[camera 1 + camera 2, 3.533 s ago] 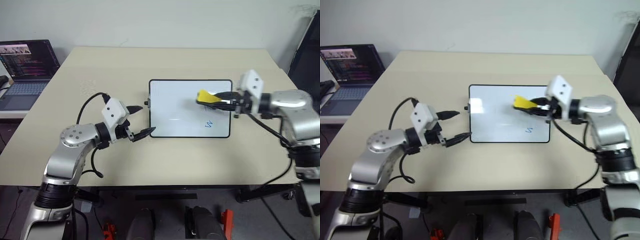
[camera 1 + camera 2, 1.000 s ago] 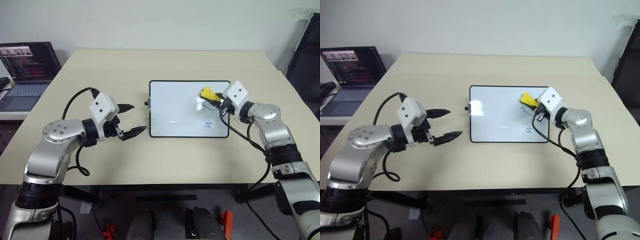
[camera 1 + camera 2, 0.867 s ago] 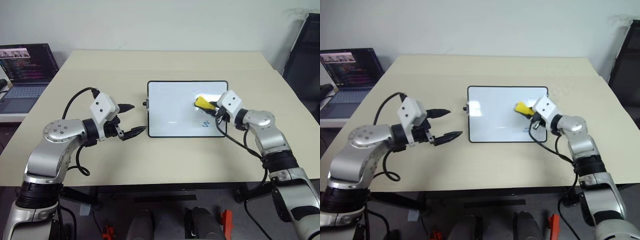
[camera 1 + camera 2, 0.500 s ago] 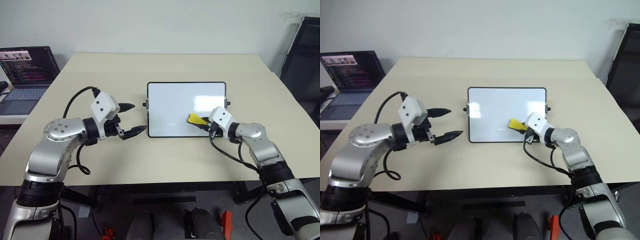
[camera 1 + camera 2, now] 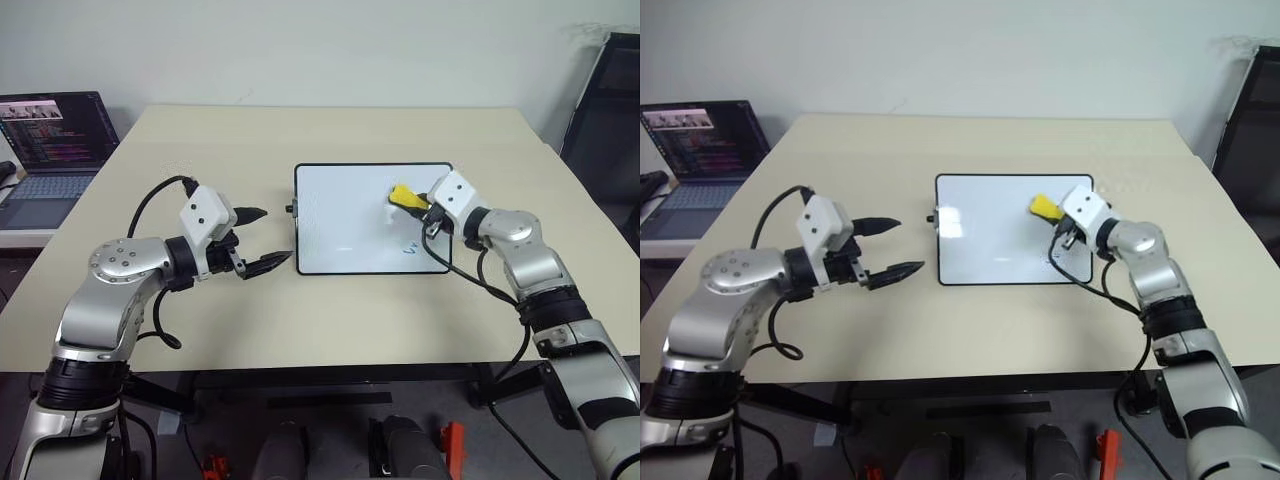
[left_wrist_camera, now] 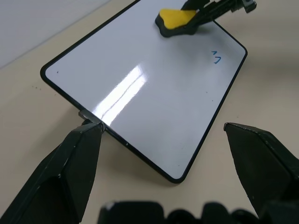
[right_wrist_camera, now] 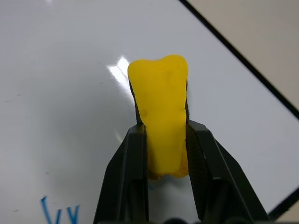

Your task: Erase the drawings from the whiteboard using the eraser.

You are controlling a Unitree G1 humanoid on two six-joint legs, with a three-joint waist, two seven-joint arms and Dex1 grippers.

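The whiteboard [image 5: 340, 220] lies flat in the middle of the table. My right gripper [image 5: 412, 199] is shut on the yellow eraser [image 5: 402, 194], which sits over the board's far right part, seemingly touching it; the wrist view shows the eraser [image 7: 161, 112] clamped between both fingers. Of the drawings, a small blue squiggle [image 6: 216, 57] shows near the board's right near corner, also in the right wrist view as blue strokes [image 7: 58, 212]. My left gripper [image 5: 275, 236] hovers open just left of the board's left edge, holding nothing.
A laptop [image 5: 50, 140] stands open on a side surface at the far left. A black chair [image 5: 605, 100] is beyond the table's right edge. Bare tan tabletop [image 5: 330, 320] surrounds the board.
My right gripper swept the eraser down to the board's near edge and back up to its far right part. The blue squiggle is smaller than before. The left arm drew back a little to the left.
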